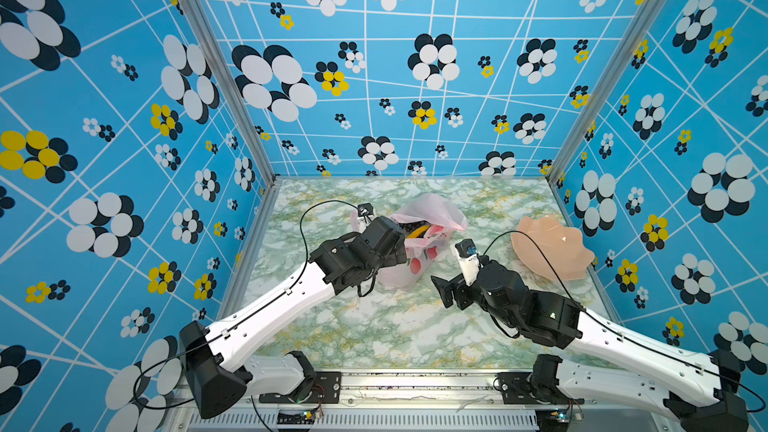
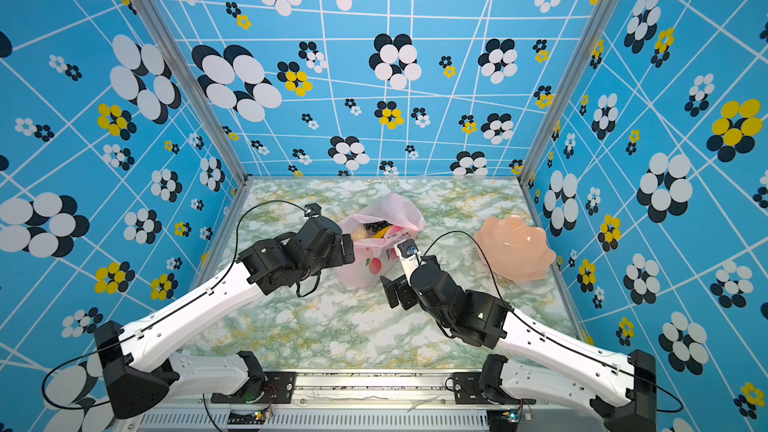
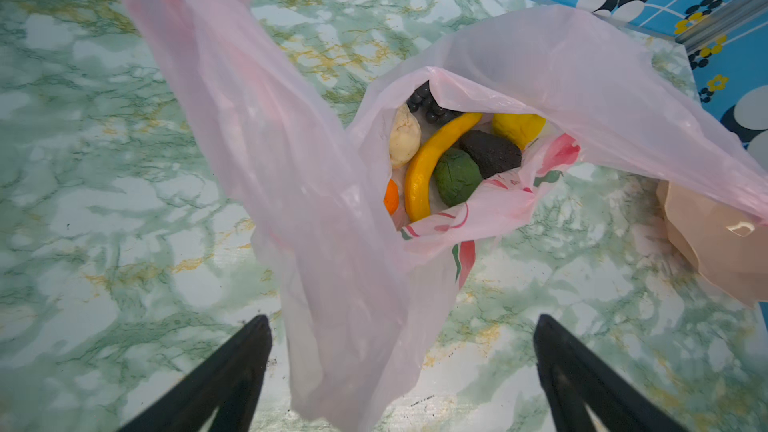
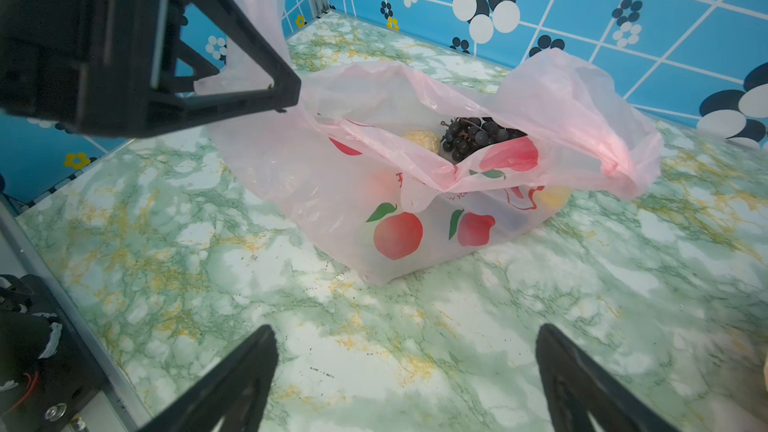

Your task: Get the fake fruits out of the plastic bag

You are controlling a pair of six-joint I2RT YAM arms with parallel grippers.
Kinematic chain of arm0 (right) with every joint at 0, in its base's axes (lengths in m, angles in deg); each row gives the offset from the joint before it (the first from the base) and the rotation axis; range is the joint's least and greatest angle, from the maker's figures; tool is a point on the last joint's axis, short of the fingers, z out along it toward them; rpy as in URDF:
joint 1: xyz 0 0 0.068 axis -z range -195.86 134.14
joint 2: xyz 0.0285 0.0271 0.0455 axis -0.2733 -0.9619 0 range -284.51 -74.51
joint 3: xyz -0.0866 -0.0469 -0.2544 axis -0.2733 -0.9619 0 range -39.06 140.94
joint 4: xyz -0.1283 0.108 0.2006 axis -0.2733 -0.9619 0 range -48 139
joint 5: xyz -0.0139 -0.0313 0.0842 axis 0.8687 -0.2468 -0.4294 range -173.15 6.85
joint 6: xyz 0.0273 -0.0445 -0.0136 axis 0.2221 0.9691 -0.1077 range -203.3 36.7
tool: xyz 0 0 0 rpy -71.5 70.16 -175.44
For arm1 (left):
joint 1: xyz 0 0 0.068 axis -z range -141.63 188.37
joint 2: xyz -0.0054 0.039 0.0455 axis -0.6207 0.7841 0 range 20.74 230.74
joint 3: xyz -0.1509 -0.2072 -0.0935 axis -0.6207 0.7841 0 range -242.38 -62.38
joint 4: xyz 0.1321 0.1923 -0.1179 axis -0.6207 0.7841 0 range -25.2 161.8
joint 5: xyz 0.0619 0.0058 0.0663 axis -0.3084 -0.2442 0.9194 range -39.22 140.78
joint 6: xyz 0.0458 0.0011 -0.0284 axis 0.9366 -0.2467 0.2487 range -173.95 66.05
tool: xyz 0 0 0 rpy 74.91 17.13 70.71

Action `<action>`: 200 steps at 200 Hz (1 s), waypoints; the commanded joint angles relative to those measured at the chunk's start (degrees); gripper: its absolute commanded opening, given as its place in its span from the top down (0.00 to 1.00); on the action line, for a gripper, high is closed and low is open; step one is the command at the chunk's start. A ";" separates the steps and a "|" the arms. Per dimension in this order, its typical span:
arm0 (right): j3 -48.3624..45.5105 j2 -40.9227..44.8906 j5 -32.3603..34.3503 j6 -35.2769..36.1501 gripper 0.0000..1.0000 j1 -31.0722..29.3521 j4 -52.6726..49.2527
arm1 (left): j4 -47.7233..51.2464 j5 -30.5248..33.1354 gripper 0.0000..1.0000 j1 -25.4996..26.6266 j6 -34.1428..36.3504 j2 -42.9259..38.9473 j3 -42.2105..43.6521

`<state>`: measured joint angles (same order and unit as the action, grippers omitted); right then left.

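The green marbled tabletop spreads under both sets of my jaws. On it stands the pink plastic bag, just ahead of my left jaws and a little beyond my right jaws, with its mouth gaping upward. My left jaws are released and spread wide. A loose strip of the bag hangs down between them, and neither one pinches it. My right jaws are released too, wide apart over bare tabletop, their tips clear of the bag. The peach bowl lies off to the outer side of my right jaws, apart from the bag.

Inside the bag, beyond my left jaws, the fruits lie packed together. The banana curves through the middle. The dark avocado and a green fruit press against one side of it, with a yellow fruit past the avocado. A pale piece rests on the banana's other side, the grape bunch lies farther in, and an orange peeks from under the film.
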<state>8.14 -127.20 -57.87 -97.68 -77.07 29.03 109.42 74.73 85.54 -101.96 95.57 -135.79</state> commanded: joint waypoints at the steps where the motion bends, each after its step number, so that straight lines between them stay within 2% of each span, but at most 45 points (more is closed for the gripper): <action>1: -1.07 1.91 3.43 -0.08 0.01 0.13 -0.76 | -0.20 3.04 0.02 -2.57 -1.31 2.25 -1.27; 34: 0.57 2.52 8.49 0.72 0.01 1.26 -3.37 | -2.32 0.49 0.10 -5.11 -2.00 6.51 -0.93; 66: 2.49 1.64 6.56 -1.50 0.01 7.93 -5.13 | -7.04 -2.61 0.28 -5.94 -1.61 7.82 0.64; 97: 5.93 -2.23 -0.11 -3.95 0.01 16.23 -4.83 | -11.10 -7.01 0.55 -7.73 -0.99 8.65 2.33; 104: 7.06 -3.66 -2.44 -4.73 0.01 18.49 -4.41 | -12.16 -8.10 0.66 -8.05 -0.70 8.67 2.85; 133: 12.01 -11.90 -13.06 -6.39 0.01 25.92 -0.82 | -15.37 -10.17 0.84 -8.42 0.57 8.07 4.76; 178: 21.96 -25.04 -21.58 -0.50 0.02 28.01 -1.50 | -17.06 -11.20 0.93 -8.68 3.21 5.82 6.66; 200: 23.27 -27.60 -21.66 1.34 0.01 28.00 -2.61 | -17.27 -11.38 0.97 -8.96 4.12 4.86 7.42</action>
<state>29.01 -153.29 -75.66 -99.69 -49.27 27.33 93.51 64.19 77.26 -100.19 102.52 -129.58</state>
